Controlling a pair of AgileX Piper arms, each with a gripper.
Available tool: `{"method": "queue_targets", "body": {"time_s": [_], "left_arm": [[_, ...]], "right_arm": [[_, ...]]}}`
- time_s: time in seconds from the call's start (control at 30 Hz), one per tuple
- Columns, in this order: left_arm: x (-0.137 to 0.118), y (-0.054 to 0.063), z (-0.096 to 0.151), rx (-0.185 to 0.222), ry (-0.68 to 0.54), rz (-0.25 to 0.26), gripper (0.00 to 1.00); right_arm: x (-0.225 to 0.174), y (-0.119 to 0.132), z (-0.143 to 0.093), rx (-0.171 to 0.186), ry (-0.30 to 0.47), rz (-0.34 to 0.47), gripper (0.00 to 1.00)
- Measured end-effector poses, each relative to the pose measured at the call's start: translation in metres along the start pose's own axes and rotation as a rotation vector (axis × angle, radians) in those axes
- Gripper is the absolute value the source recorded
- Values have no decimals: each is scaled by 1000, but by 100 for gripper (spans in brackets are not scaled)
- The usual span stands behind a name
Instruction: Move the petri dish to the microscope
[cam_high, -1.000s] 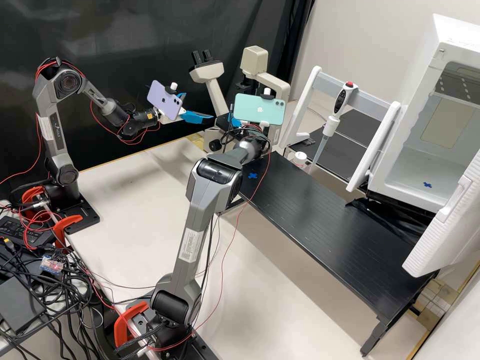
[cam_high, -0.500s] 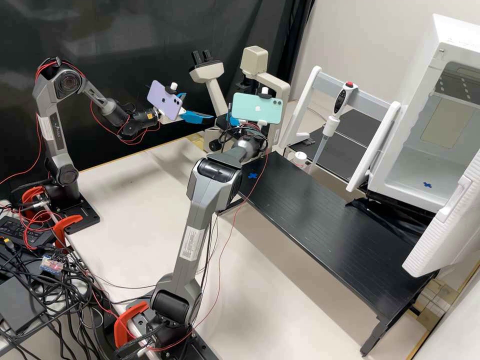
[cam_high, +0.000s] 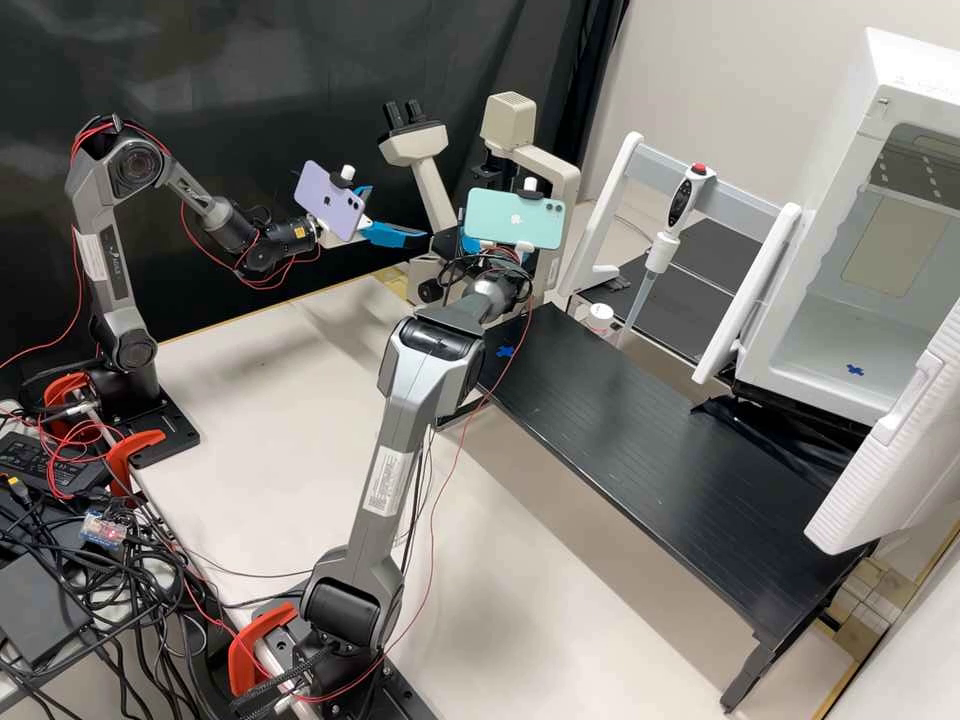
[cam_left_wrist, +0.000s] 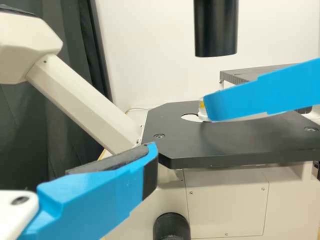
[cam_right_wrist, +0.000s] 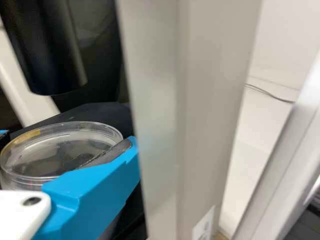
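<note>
With the right hand (cam_right_wrist: 66, 143) closed on the clear, round plastic petri dish (cam_right_wrist: 60, 152) at the cream microscope's (cam_high: 508, 122) black stage (cam_left_wrist: 240, 144), placing seems in hand, calling for centring before release; the left hand (cam_high: 397, 213) stands wide.

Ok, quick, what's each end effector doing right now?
Left end effector: open, holding nothing, near the microscope.
Right end effector: closed on the clear dish.

Left claw (cam_high: 399, 214) with blue fingers (cam_left_wrist: 260, 92) wide apart, forearm (cam_high: 190, 188) aslant.
</note>
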Motion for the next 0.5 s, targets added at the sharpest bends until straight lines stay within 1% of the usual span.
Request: {"method": "queue_targets", "body": {"time_s": [0.13, 0.5], "left_arm": [[0, 0, 0, 0, 0, 0, 100], [0, 0, 0, 0, 0, 0, 100]], "right_arm": [[9, -1, 5, -1, -9, 10, 0], [26, -6, 4, -8, 3, 20, 0]]}}
